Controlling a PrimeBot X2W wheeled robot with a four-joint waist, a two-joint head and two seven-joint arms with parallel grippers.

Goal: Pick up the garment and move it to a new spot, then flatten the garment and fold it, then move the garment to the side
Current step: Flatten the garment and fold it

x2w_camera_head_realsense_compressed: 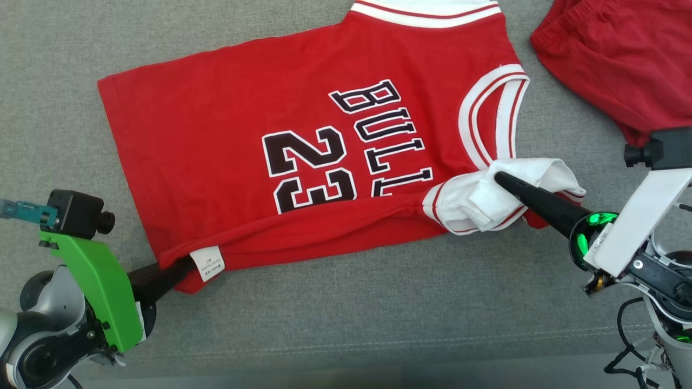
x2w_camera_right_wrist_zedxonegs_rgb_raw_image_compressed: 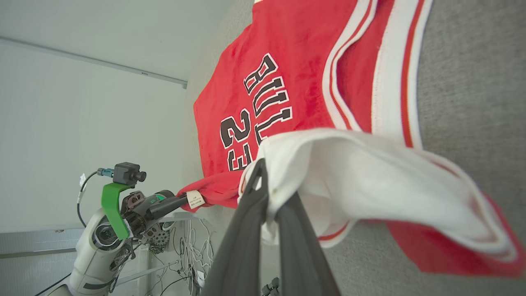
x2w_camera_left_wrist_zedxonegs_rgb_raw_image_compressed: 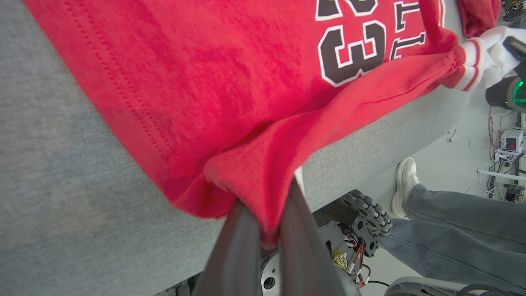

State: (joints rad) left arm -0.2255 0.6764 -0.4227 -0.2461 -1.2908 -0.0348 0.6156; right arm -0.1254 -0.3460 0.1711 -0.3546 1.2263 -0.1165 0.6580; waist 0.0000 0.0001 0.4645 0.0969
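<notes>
The garment [x2w_camera_head_realsense_compressed: 227, 135] is a red basketball jersey with white trim and the number 23, spread on a grey padded surface [x2w_camera_head_realsense_compressed: 346, 313]. My left gripper [x2w_camera_head_realsense_compressed: 186, 265] is shut on its near hem corner, beside a small white label [x2w_camera_head_realsense_compressed: 207, 263]. In the left wrist view the red cloth [x2w_camera_left_wrist_zedxonegs_rgb_raw_image_compressed: 263, 172] is bunched between that gripper's dark fingers [x2w_camera_left_wrist_zedxonegs_rgb_raw_image_compressed: 236, 242]. My right gripper [x2w_camera_head_realsense_compressed: 500, 178] is shut on the white shoulder trim [x2w_camera_head_realsense_compressed: 486, 202] at the near right. The right wrist view has the white cloth [x2w_camera_right_wrist_zedxonegs_rgb_raw_image_compressed: 370, 172] pinched and draped over its fingers [x2w_camera_right_wrist_zedxonegs_rgb_raw_image_compressed: 250, 222]. The near edge lifts slightly between both grippers.
Another red cloth [x2w_camera_head_realsense_compressed: 621, 54] lies at the back right of the grey surface. In the left wrist view a person's leg in jeans [x2w_camera_left_wrist_zedxonegs_rgb_raw_image_compressed: 460, 234] and a white shoe [x2w_camera_left_wrist_zedxonegs_rgb_raw_image_compressed: 404, 181] stand by the surface's edge, near my wheeled base [x2w_camera_left_wrist_zedxonegs_rgb_raw_image_compressed: 365, 218].
</notes>
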